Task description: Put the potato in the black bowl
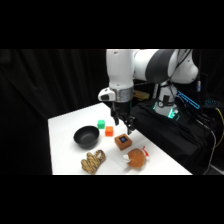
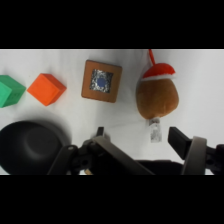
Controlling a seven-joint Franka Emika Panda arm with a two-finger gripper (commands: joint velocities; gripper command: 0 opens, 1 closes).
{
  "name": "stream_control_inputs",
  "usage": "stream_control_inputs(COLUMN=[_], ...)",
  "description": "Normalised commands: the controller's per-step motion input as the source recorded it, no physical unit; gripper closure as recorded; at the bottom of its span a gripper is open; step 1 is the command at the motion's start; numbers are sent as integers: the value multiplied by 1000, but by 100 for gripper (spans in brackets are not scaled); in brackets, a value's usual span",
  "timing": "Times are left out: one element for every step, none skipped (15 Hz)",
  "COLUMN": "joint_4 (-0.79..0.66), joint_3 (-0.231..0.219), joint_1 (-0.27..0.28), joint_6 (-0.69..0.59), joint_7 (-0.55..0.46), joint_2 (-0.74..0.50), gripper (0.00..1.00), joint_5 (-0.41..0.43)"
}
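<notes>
- The gripper (image 1: 123,121) is seen hanging above the table (image 1: 62,130), over the far middle of the group of objects, touching nothing.
- In the wrist view its two fingers (image 2: 192,147) are seen spread wide apart, with nothing held between them.
- The potato (image 1: 136,158) is found on the table near the front edge, at the right of the group; a red and white bit is carried on its side.
- In the wrist view the potato (image 2: 157,97) is shown ahead of the gripper (image 2: 145,145), with its red and white cap pointing away and a small white tag lying on the table just in front of it.
- The bowl (image 1: 86,136) is placed at the left of the group, upright and with nothing seen in it, well apart from the potato.
- A brown cube (image 1: 123,141) with a dark top is set between bowl and potato, just beside the potato.
- An orange block (image 1: 109,131) and a green block (image 1: 101,123) are lined up behind the bowl.
- A tan striped object (image 1: 93,161) is laid in front of the bowl, near the table's front edge.
</notes>
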Motion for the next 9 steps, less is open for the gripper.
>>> stream_control_inputs(joint_4=[-360, -322, -292, -276, -258, -225, -176, -135, -101], joint_3=[109, 97, 82, 69, 60, 47, 43, 38, 32], joint_1=[128, 111, 93, 81, 69, 58, 46, 46, 54], joint_6=[416, 414, 415, 424, 452, 454, 450, 452, 458], joint_7=[143, 113, 91, 75, 40, 41, 3, 13, 37], joint_2=[-140, -87, -36, -3, 34, 76, 143, 187, 219], gripper=[0, 0, 0, 0, 0, 0, 0, 0, 0], joint_5=[-80, -61, -54, -52, -38, -62, -31, -45, -79])
